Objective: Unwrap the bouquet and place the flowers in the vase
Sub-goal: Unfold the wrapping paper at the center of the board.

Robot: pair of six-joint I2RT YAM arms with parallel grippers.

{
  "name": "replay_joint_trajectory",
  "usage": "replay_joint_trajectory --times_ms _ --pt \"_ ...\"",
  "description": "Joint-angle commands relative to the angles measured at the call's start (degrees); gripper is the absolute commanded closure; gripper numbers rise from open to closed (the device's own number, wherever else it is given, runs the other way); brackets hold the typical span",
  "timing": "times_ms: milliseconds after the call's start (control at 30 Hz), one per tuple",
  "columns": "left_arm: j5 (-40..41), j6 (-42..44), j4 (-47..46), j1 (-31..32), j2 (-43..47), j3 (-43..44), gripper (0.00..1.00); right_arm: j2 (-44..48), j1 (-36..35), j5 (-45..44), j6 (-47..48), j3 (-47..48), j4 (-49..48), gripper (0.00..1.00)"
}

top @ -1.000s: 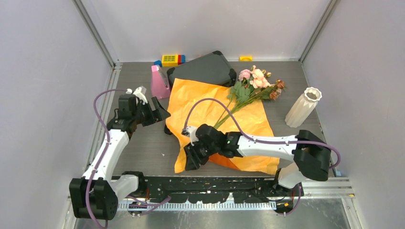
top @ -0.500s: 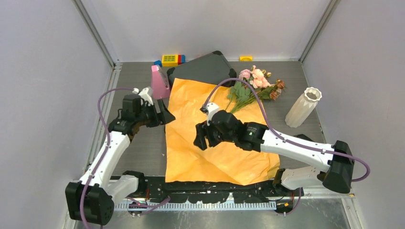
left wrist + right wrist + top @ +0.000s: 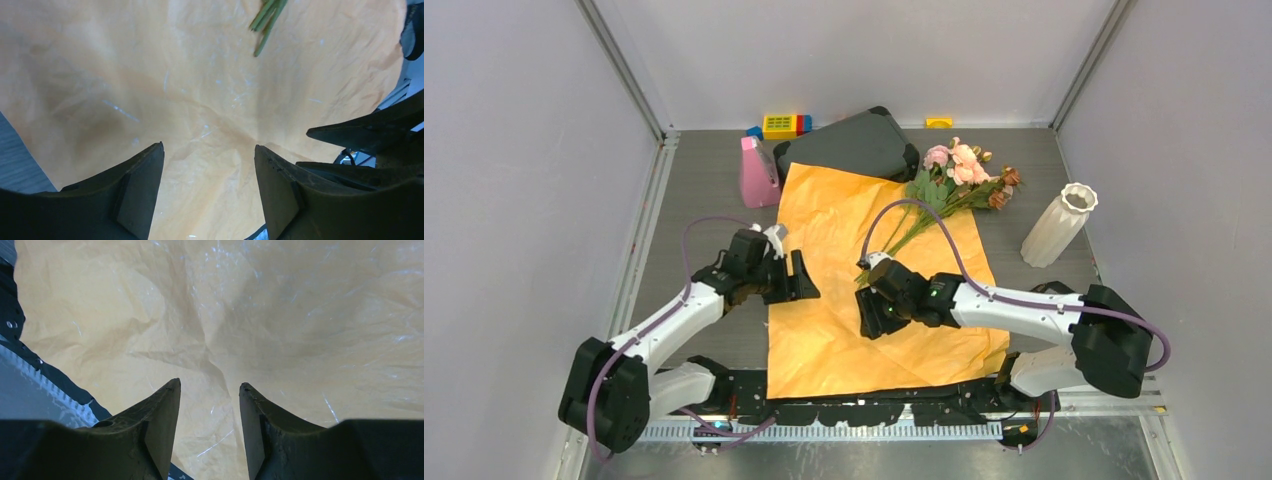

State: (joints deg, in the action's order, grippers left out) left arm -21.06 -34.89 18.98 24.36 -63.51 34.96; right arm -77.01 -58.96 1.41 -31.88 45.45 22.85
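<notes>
no readable text, no labels, brands or numbers

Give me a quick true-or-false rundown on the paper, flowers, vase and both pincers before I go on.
1. The flowers stand in the vase. False: they lie across the far right corner of the orange paper, and no stems stand in the vase.
2. The orange paper lies spread open on the table. True.
3. The left pincer grips the stems. False: it is open at the paper's left edge, with nothing between its fingers.
4. The vase stands on its base to the right of the paper, apart from it. True.
5. The right pincer is open over the paper, holding nothing. True.
</notes>
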Motion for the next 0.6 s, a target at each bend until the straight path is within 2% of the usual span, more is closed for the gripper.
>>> replay_joint_trajectory --times_ms 0,233,367,500,567 --pt "-1.07 -3.74 -6.8 0.16 -0.09 -3.33 0.32 -0.24 -1.62 1.82 -2.3 -2.06 -2.75 0.48" --pt "0.52 -4.11 -8.98 0.16 -1.91 -7.18 0.32 0.58 -2.3 -0.93 -8.52 -6.23 -4.2 0.47" --pt "2.42 -3.58 -8.8 0.16 -1.34 -7.66 0.28 2.45 -2.26 -7.81 -9.94 -5.53 -2.65 0.43" --pt "3.24 1.61 -3.94 0.28 -1.07 -1.99 0.26 4.91 0.28 -12.23 -10.57 -3.56 0.01 0.35" --pt "3.47 4.23 -1.88 0.88 -1.86 1.67 0.26 6.27 4.52 -12.09 -10.35 -3.0 0.3 0.33"
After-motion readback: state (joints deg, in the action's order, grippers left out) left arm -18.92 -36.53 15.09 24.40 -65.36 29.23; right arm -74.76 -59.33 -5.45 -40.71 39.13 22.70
